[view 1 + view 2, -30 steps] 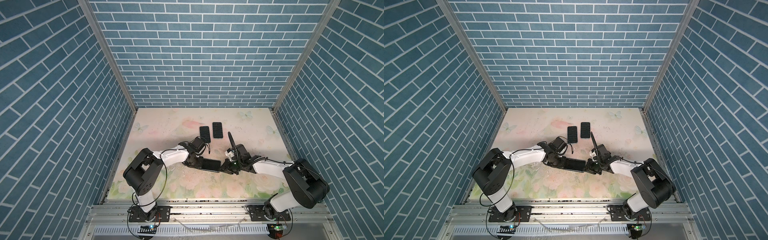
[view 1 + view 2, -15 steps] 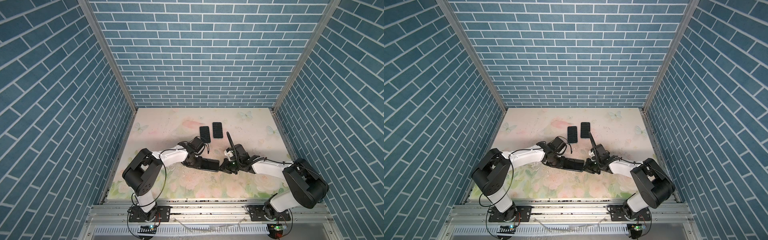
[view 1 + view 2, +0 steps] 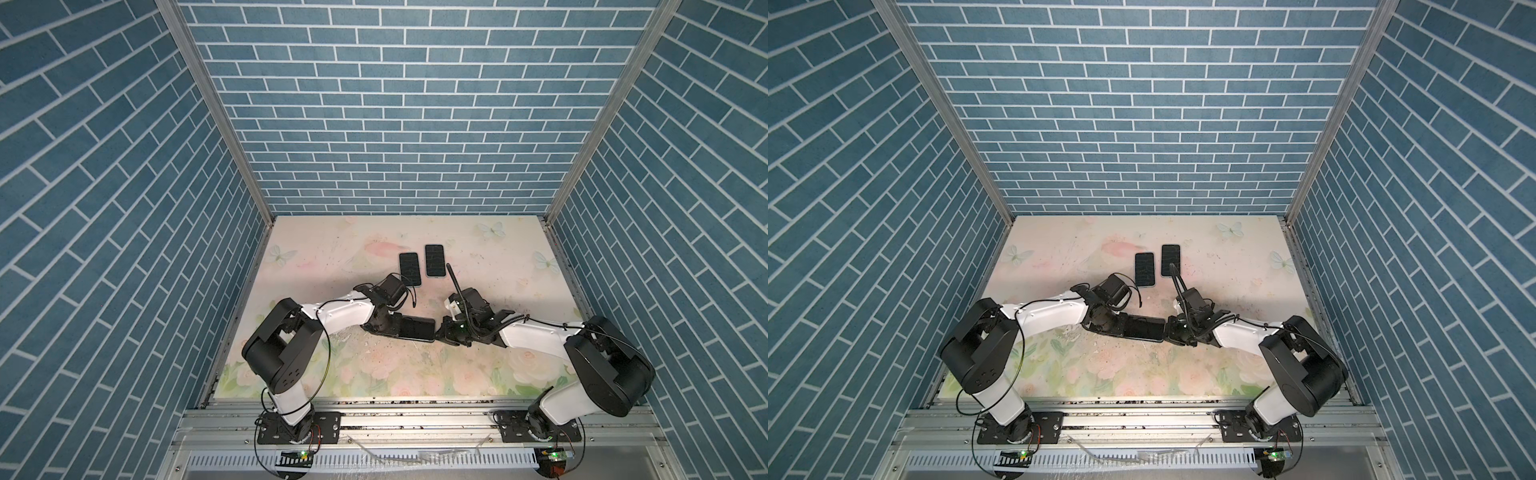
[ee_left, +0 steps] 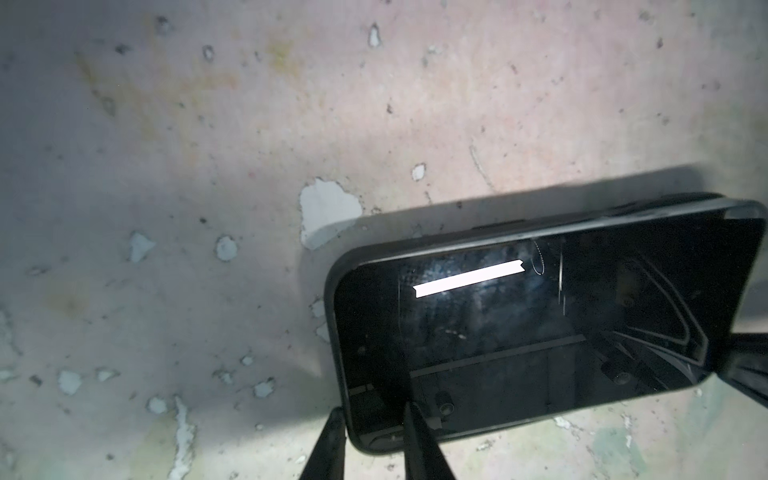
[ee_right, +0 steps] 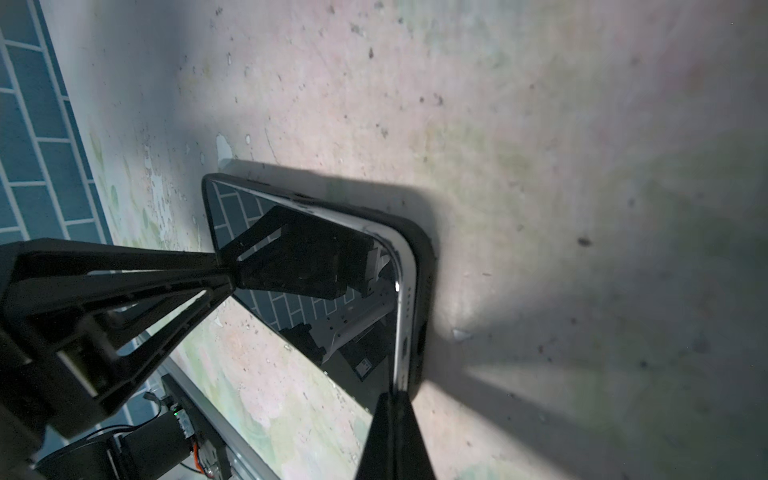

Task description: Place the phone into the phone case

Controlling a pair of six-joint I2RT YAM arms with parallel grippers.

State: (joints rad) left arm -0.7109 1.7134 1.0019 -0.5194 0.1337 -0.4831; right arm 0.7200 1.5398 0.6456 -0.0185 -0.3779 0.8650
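Both top views give you only the layout: phone (image 3: 415, 328) lies flat near the centre of the bench (image 3: 374, 374), long axis left-right, with the left claw (image 3: 392, 330) on its left end and the right claw (image 3: 441, 332) at its right end. Two dark slabs (image 3: 409, 269) (image 3: 434, 260) sit side by side farther back, well apart from both claws; you can't tell from there whether they're phones or cases. How the phone sits in the case doesn't resolve from up top, you need the wrist views. Left wrist view: the black rim of the phone case (image 4: 331, 299) wraps the phone's left end. The screen is dark and glossy, smudged, with a white bar of reflected light. The left claw pinches that end at a corner, one of its fingers (image 4: 417, 436) on the glass and the other outside the rim. Right wrist view shows what that one doesn't: at the right end the phone's silver side band, with its row of holes, sits proud of the black rim. The right claw is pressed together, nothing between the fingers, tip touching a corner of that end at the seam between band and case. That view also gives you the left claw head-on, fingers converging on the far end of the screen, and the blue brick wall (image 5: 41, 124) mirrored in the glass. Bench surface around the phone is chipped and spotted.
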